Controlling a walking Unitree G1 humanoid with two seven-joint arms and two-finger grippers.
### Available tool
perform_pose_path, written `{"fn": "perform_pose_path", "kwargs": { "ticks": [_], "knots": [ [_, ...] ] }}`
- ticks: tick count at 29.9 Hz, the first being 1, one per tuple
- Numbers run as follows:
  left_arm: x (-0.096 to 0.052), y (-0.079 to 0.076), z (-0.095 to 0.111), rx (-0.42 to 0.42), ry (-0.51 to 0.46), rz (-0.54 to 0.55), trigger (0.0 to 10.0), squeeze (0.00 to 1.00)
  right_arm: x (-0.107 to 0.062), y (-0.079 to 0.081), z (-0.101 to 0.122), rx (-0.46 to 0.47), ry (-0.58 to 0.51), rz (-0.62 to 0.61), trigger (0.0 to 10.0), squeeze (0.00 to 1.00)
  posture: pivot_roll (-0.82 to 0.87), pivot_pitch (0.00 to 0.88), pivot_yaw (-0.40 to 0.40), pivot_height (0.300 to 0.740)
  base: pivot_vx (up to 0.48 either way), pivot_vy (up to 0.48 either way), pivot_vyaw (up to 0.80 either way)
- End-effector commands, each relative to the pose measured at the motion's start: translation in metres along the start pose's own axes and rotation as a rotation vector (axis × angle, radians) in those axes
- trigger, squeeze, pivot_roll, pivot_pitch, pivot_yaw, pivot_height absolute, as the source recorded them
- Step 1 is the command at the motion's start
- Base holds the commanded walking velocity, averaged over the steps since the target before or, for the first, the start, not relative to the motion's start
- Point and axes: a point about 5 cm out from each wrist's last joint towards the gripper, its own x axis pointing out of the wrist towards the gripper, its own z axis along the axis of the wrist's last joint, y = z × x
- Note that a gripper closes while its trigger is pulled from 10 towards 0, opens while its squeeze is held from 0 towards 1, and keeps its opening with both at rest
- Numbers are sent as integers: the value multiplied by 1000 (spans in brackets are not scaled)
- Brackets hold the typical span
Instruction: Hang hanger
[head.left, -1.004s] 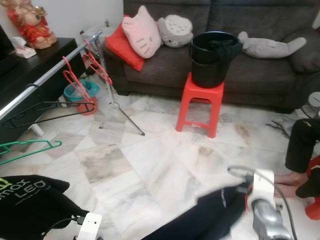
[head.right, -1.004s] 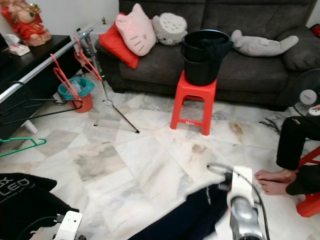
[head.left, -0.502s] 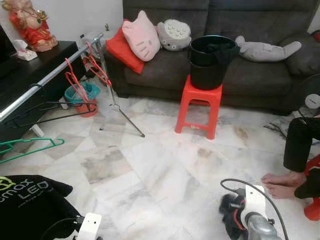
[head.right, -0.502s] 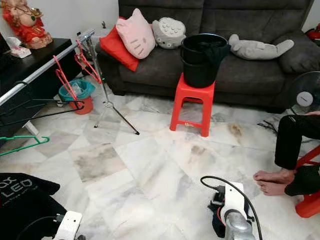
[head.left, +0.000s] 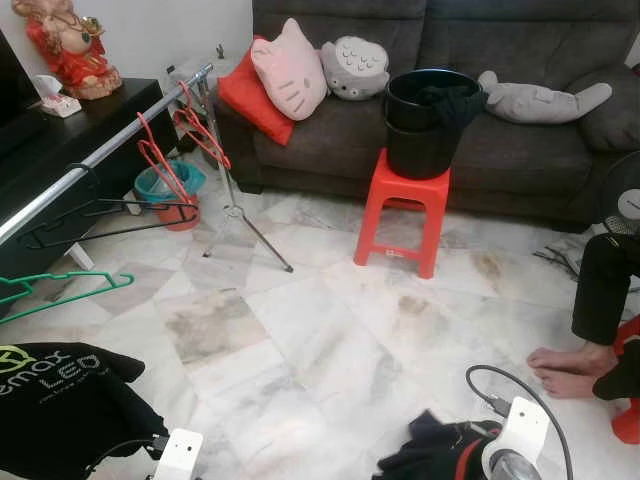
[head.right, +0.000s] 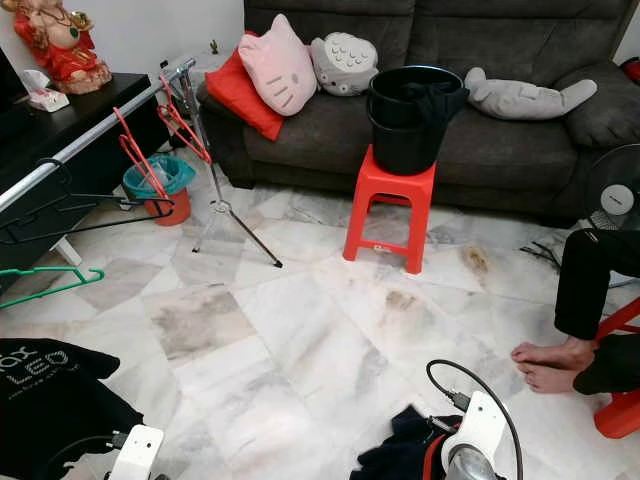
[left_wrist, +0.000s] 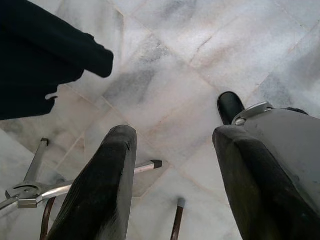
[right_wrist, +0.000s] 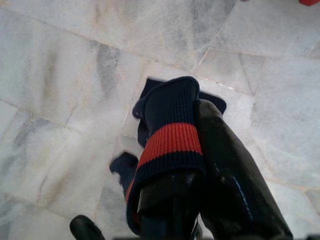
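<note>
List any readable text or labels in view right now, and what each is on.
"LED", with a cut-off word above ending "max": pale print on the black shirt hanging on the rack at the robot's left.
Sticker on the red stool: too small to read.

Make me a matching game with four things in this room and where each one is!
Things:
1. black bucket
2. green hanger
3. pink cat cushion
4. navy garment with a red stripe

Places:
A. on the sofa
B. on the red stool
C. pinched in the right gripper
D. hanging from the silver rail

Pairs: 1-B, 2-D, 3-A, 4-C
</note>
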Motion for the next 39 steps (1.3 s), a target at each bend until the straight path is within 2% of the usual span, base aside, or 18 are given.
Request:
{"fn": "perform_pose_path", "kwargs": {
  "ticks": [1,5,13,20,23,39],
  "knots": [
    [-1,4,-4,11,17,2,10000,0,-1,0,-4,27,4,-3,10000,0,-96,0,39,740,0,0,0],
    [-1,3,-5,15,18,-2,10000,0,-3,-4,-14,5,42,-9,10000,0,-96,0,36,740,0,0,0],
    [-1,3,-4,16,17,-2,10000,0,-4,-6,-21,-1,69,-1,10000,0,-91,0,34,740,0,0,0],
    [-1,3,-4,14,16,-1,10000,0,-4,-27,-21,-5,89,-36,10000,0,-94,0,36,740,0,0,0],
    [-1,3,-3,14,15,-1,10000,0,-4,-31,-21,-4,98,-42,10000,0,-93,0,36,740,0,0,0],
    [0,3,-2,8,12,-2,10000,0,-2,-24,-17,-26,105,-26,10000,0,-91,0,37,740,0,0,0]
  ]
}}
